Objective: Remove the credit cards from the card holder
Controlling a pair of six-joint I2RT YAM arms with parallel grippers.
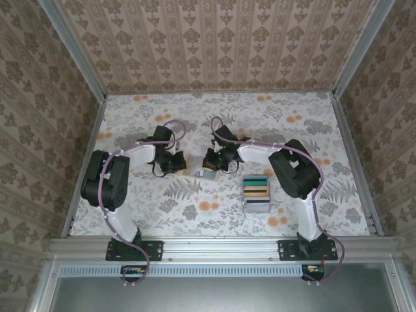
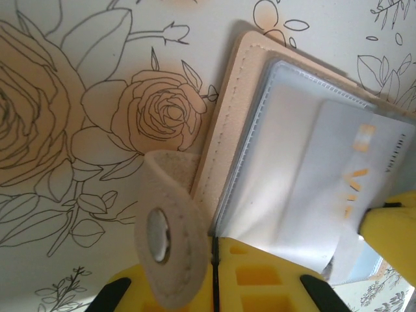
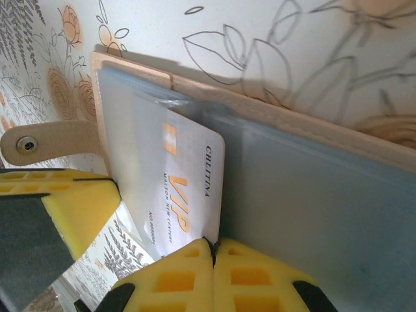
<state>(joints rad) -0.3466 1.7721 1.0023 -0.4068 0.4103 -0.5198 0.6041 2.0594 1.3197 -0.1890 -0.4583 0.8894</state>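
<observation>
The card holder [image 2: 227, 123] lies open on the floral table, tan outside and grey-blue lining [image 3: 312, 195], its snap strap [image 2: 162, 227] curling up. My left gripper [image 2: 213, 242] is shut on the holder's near edge beside the strap. A white credit card [image 3: 188, 175] with orange VIP lettering sticks partway out of a slot. My right gripper [image 3: 213, 244] is shut on that card's corner. From above, both grippers, left [image 1: 182, 169] and right [image 1: 209, 169], meet over the card holder [image 1: 194, 173] at mid-table. The white card [image 2: 364, 169] shows in the left wrist view too.
A clear compartment box [image 1: 255, 195] with coloured cards stands just right of the wallet, close to the right arm's elbow. Patterned walls and metal rails [image 1: 351, 149] close in the table on three sides. The left gripper's yellow finger [image 3: 71, 208] sits close to the card.
</observation>
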